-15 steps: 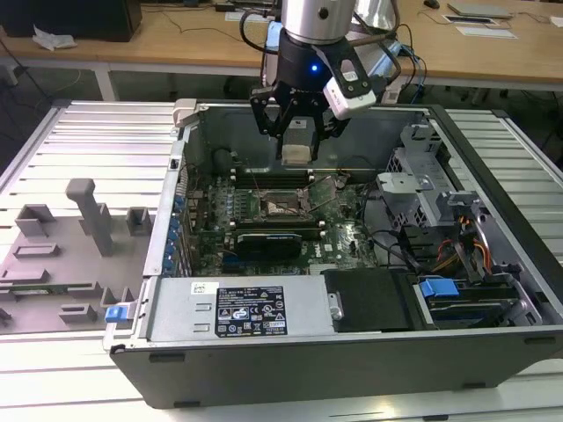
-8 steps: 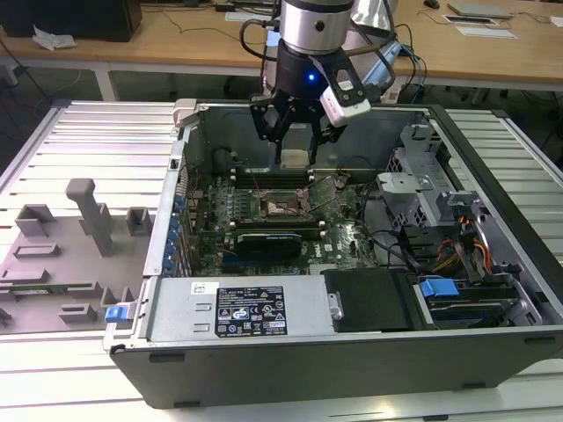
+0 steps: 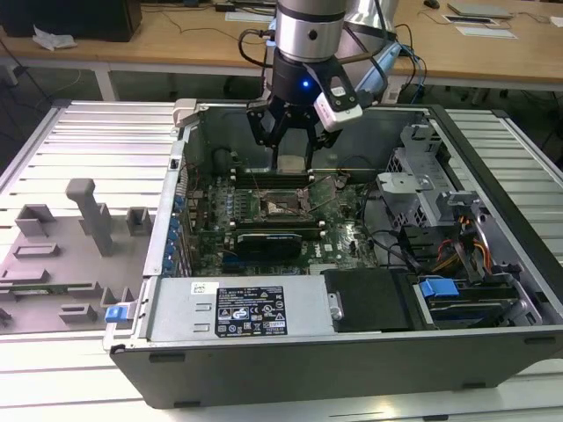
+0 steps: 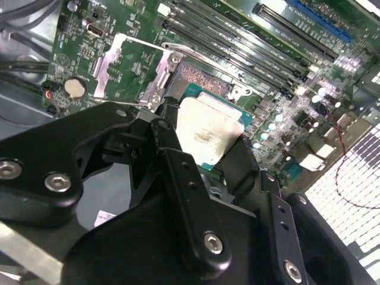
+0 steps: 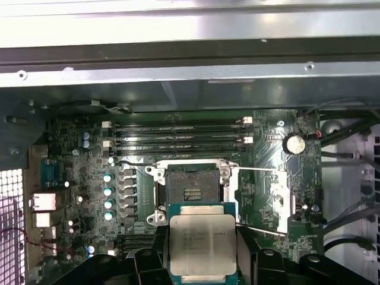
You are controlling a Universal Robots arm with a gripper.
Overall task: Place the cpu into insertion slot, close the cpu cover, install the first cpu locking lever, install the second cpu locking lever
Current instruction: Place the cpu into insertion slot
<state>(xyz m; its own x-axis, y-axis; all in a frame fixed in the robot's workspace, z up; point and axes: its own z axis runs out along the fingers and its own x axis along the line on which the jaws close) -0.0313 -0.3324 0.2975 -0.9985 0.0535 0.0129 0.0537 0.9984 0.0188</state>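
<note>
On a slatted metal bench [image 3: 79, 132], inside an open computer case [image 3: 264, 369], the tool [image 3: 288, 156] pinches the cpu [image 5: 202, 244] by opposite edges, aloft near the bare insertion slot [image 5: 191, 189], a sound hold, I judge, for a light, stiff, thin chip with a delicate underside.

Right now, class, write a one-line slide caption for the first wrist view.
Black gripper holding the small silvery-grey square cpu near the empty black socket, thin silvery metal cpu cover flipped open.

Vertical arm [image 3: 308, 26], wrist [image 3: 302, 83] straight down, gripper [image 3: 290, 160] aimed downward. Black fingers [image 4: 178, 172] pinched on opposite edges of cpu [image 5: 202, 246], holding it flat.
</note>
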